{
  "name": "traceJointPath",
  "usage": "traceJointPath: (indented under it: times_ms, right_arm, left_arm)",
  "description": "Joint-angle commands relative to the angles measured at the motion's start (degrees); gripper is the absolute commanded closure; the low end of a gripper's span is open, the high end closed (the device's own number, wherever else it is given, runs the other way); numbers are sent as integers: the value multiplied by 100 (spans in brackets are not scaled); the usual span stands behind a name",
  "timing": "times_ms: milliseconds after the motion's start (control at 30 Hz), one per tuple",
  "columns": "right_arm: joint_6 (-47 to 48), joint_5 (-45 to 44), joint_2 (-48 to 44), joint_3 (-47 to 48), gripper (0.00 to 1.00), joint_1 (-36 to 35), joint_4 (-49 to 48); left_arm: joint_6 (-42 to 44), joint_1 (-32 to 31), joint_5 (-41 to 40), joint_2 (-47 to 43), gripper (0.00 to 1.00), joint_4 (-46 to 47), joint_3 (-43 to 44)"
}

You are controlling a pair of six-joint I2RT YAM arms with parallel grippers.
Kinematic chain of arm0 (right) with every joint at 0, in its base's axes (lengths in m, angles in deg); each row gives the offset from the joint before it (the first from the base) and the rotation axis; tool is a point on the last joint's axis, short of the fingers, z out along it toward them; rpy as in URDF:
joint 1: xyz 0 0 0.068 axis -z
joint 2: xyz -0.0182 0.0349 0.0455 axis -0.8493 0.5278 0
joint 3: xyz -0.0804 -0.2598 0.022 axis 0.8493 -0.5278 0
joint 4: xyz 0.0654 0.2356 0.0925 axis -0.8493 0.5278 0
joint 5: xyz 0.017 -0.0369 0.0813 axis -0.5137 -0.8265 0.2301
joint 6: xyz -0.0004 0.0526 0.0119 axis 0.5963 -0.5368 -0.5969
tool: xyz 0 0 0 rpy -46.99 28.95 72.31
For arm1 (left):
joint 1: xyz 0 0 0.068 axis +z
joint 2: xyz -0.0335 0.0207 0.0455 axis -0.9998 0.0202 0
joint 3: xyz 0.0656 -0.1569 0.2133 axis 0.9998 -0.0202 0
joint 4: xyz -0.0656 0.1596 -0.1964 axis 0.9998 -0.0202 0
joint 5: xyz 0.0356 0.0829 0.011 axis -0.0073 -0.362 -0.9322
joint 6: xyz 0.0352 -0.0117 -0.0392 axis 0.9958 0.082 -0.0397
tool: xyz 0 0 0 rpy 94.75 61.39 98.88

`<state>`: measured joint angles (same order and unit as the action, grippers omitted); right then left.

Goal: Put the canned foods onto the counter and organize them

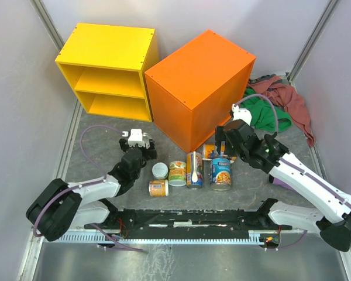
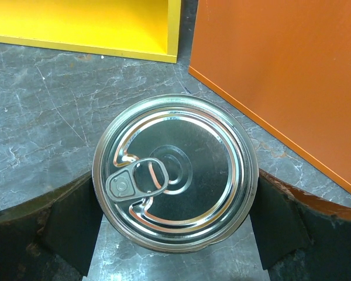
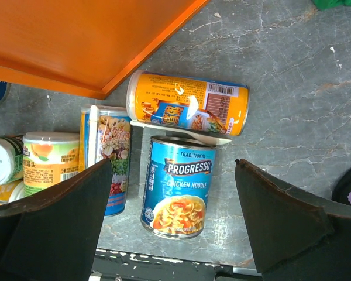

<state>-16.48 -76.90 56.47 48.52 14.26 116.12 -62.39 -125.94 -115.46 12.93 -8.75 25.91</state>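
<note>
Your left claw (image 2: 175, 181) is spread wide around a silver-topped can (image 2: 175, 170) standing on the grey surface (image 2: 52, 111). One finger is at each flank, right by the rim, and I cannot tell whether the pads touch it. It sits at mid-frame in the left wrist view, with the counter (image 1: 196, 88) at upper right and the yellow shelf (image 1: 105, 64) at upper left.

This looks like the moment before a grasp. Get the pads below the rim and onto the can's wall, centred on its widest part, then close evenly. A grip on the lip alone would probably slip. Lift straight up and clear the counter's near edge before swinging over. Set the can down toward the far side of the top, so there is room for the rest. No can shows on the counter yet.

Your right claw (image 3: 172, 164) is also spread and holds nothing. It hovers over the blue can (image 3: 178, 187) lying on its side at lower centre of the right wrist view. An orange can (image 3: 187, 104) lies on its side just beyond it, and a tall can (image 3: 114, 146) lies close on the left. Bring the claw down vertically here, because a slanted approach could knock either neighbour. I would wait until the left arm is out of the way.
</note>
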Motion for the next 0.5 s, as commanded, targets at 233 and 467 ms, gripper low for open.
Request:
traceJointPath:
  times_ms: [233, 467]
  right_arm:
    - [159, -225, 42, 95, 7, -24, -284]
    - [212, -294, -16, 112, 7, -24, -172]
  left_arm:
    - [416, 1, -333, 696, 4, 1209, 122]
    - [528, 9, -441, 755, 69, 1469, 181]
